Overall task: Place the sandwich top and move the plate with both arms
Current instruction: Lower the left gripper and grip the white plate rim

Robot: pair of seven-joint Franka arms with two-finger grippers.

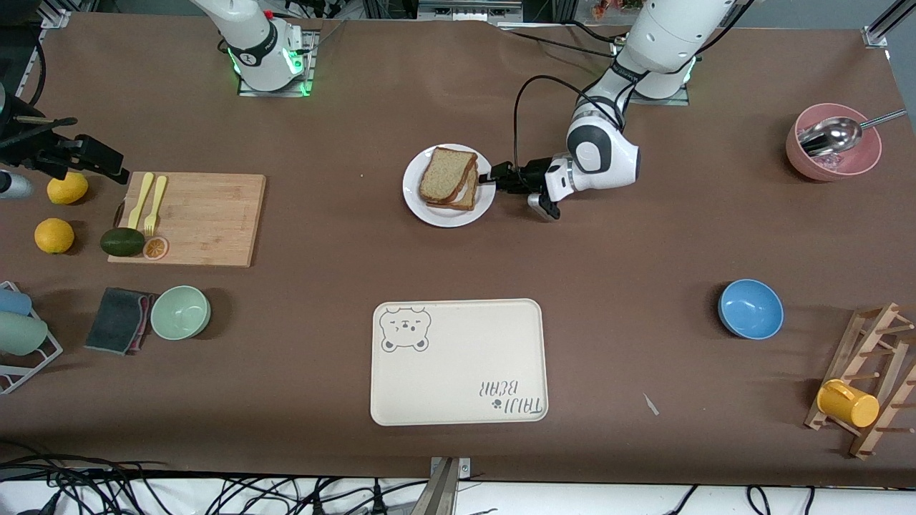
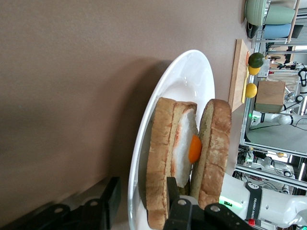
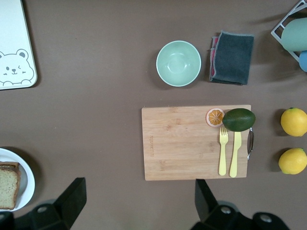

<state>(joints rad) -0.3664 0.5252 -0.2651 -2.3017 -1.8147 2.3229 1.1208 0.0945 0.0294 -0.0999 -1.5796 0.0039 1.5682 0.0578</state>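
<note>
The sandwich top (image 1: 447,174), a speckled brown bread slice, lies on the egg toast on the white plate (image 1: 418,204) in the middle of the table. In the left wrist view the top slice (image 2: 216,143) leans over the fried egg (image 2: 194,148) and the bottom toast (image 2: 160,158). My left gripper (image 1: 490,177) is half open and closing at the plate's edge toward the left arm's end; it (image 2: 139,191) straddles the plate's rim (image 2: 192,67) and the bottom toast, one finger below the plate. My right gripper (image 3: 139,206) is open and empty, high over the table, at the left edge of the front view.
A cream bear-print tray (image 1: 458,361) lies nearer the front camera than the plate. A wooden board (image 1: 193,218) with yellow cutlery, avocado and lemons lies toward the right arm's end, with a green bowl (image 1: 180,312) and grey cloth. A blue bowl (image 1: 750,308), pink bowl (image 1: 834,154) and mug rack stand toward the left arm's end.
</note>
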